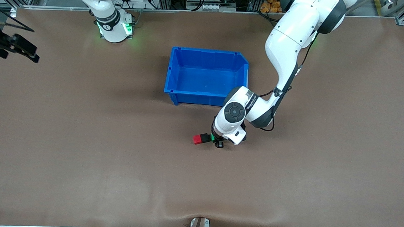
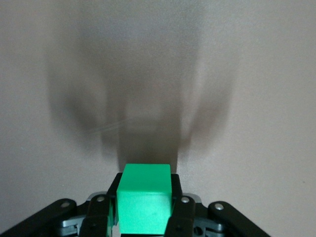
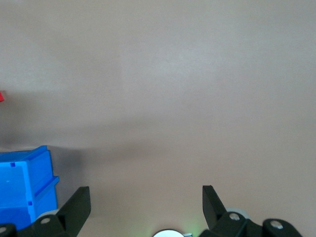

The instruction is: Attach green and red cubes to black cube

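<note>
Green cube (image 2: 145, 205) sits clamped between the fingers of your left gripper (image 1: 217, 141), just above or at the table (image 1: 85, 139), nearer the front camera than the blue bin (image 1: 207, 76). In the front view the red cube (image 1: 197, 139) and the black cube (image 1: 206, 138) lie in 1 row with it: red at the end toward the right arm, black in the middle touching red, green at the end toward the left arm, mostly hidden under the wrist. You cannot tell from these views whether green already touches black.

Step in hand, as a judgement: joining green to the free face of black. Red appears already attached, so 1 of 2 joints looks done.

Next move, as a judgement:
1. Keep the green face square to the black face.
2. Press along the row, not across it, so the red-black pair does not slide or turn.
3. Release only once the faces sit flush.

Your right gripper (image 1: 17, 47) waits over the table edge at the right arm's end, well apart from the cubes, jaws spread wide and holding nothing. Its wrist view shows a corner of the bin and a sliver of red.

Surface: a plain brown mat covering the whole table, with a slight ripple along the near edge. The bin holds nothing visible. Frame rails, cables and equipment line the edge by the robot bases.
</note>
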{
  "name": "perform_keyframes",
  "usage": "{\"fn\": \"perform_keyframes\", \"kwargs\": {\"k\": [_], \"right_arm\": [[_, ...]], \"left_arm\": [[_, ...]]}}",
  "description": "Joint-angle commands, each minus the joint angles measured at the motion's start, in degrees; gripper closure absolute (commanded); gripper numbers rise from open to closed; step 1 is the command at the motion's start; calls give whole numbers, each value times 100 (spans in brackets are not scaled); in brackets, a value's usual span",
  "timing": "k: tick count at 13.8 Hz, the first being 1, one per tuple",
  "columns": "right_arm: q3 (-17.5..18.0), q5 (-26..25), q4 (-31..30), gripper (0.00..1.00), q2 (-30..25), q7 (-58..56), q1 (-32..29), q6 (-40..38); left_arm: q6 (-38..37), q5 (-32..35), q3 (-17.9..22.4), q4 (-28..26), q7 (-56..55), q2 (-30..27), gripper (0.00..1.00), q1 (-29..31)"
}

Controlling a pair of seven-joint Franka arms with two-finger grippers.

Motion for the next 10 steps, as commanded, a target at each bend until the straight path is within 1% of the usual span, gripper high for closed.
{"fn": "perform_keyframes", "kwargs": {"k": [1,3,6,7,8,9,10], "right_arm": [[-35,98,250,0,93,-109,-10,-436],[-52,72,302,0,93,-118,-1,-421],[-96,54,302,0,111,-127,34,-403],[-105,-24,302,0,111,-127,130,-403],[-166,-112,302,0,119,-127,331,-403],[-262,-148,302,0,128,-127,420,-403],[-280,-122,302,0,128,-144,386,-394]], "left_arm": [[30,-82,58,141,-113,147,100,-137],[82,-82,67,150,-140,165,100,-172],[390,-74,102,159,-245,165,100,-225],[425,-39,120,159,-202,165,48,-225],[443,-38,137,159,-210,165,0,-225],[443,-38,137,141,-201,174,0,-225],[443,-12,146,141,-184,174,0,-225]]}}
